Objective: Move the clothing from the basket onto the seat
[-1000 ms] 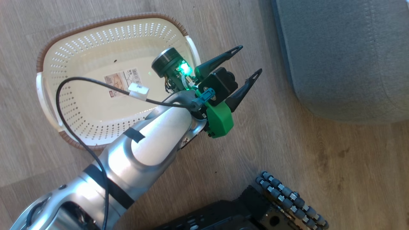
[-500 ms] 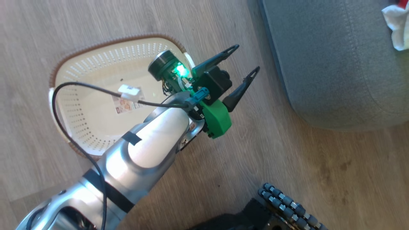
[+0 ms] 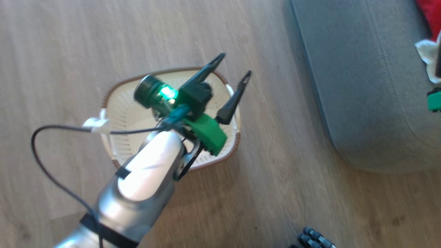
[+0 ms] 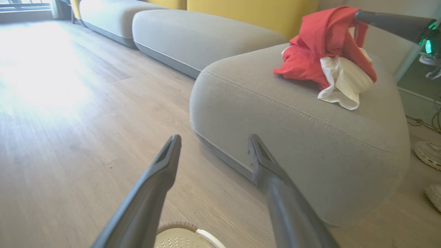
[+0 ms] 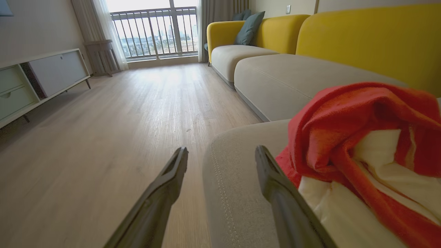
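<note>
The red clothing (image 4: 324, 44) with white cuffs lies bunched on the grey seat (image 4: 293, 137), near its rounded end. It also shows in the head view as clothing (image 3: 430, 13) on the seat (image 3: 361, 86). My right gripper (image 5: 222, 151) is open and empty, just left of the clothing (image 5: 361, 137), over the seat's edge. One of its fingers (image 4: 389, 22) reaches the pile's top. The cream basket (image 3: 120, 113) stands on the floor left of the seat, largely hidden by my left arm. My left gripper (image 3: 234, 65) hangs open and empty above its far rim (image 4: 186, 237).
Wooden floor lies between basket and seat. More grey cushions (image 5: 293, 79) with yellow backs (image 5: 361, 38) run toward a balcony window. A low cabinet (image 5: 38, 79) lines the opposite wall. My base's wheel (image 3: 315, 237) is at the bottom. A pale woven thing (image 4: 429, 155) lies beyond the seat.
The head camera has shifted, so the basket sits lower and further right and the red clothing has come into view. My left arm has risen higher over the basket, still open.
</note>
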Motion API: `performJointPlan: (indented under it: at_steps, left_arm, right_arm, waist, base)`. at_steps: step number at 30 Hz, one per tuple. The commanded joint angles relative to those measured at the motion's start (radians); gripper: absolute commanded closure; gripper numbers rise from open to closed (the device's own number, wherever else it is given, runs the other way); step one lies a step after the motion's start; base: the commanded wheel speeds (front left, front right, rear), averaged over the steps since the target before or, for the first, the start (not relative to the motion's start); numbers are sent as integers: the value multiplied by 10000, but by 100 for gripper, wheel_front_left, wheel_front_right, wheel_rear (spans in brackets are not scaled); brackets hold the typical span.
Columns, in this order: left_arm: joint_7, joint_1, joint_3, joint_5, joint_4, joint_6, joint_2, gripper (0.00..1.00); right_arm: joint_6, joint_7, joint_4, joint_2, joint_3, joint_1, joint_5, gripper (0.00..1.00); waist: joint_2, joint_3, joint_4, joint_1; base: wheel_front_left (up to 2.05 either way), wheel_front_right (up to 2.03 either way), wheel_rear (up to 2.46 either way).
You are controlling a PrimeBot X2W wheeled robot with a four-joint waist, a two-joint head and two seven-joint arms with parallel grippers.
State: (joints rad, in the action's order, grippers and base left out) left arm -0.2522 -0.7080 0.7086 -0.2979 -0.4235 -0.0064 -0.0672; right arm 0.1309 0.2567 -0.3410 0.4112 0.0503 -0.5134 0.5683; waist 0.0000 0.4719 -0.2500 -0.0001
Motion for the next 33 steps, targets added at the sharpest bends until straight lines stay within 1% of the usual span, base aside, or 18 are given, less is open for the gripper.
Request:
performJointPlan:
  at_steps: [1, 5, 11, 15, 23, 28, 33]
  left_arm:
    - [-95, 226, -581, 27, 458, 118, -109, 0]
    - [-95, 1048, -1539, 103, 716, 414, -156, 0]
    - [-95, 2289, -2903, 317, 1132, 539, -293, 0]
    - [-95, 3120, -3889, 366, 1307, 653, -284, 0]
    - [-95, 4461, -5265, 818, 1509, 585, -190, 0]
    - [-95, 5179, -6130, 1097, 1681, 724, -81, 0]
    - [-95, 5753, -6725, 1270, 1809, 626, 36, 0]
  right_arm:
    - [-2, 51, 408, 175, -161, 267, -93, 0]
    - [-2, 51, 556, 35, -552, 624, -158, 0]
    - [-2, 51, 515, -176, -1042, 1081, -206, 0]
    - [-2, 51, 468, -489, -1088, 1396, -253, 0]
    - [-2, 51, 149, -1029, -1432, 1931, -573, 0]
    - [-2, 51, 45, -1299, -1541, 2313, -782, 0]
    - [-2, 51, -54, -1500, -1709, 2700, -996, 0]
  waist:
    - [0, -599, 573, 1]
    - [0, -1124, 1065, 1]
    - [0, -1877, 1604, 1]
    - [0, -2390, 1848, 1]
    - [0, -3205, 2085, 1]
    - [0, -3654, 2163, 1]
    - [0, -4030, 2194, 1]
  base:
    - [0, 0, 0]
    - [0, 0, 0]
    - [0, 0, 0]
    - [0, 0, 0]
    - [0, 0, 0]
    - [0, 0, 0]
    - [0, 0, 0]
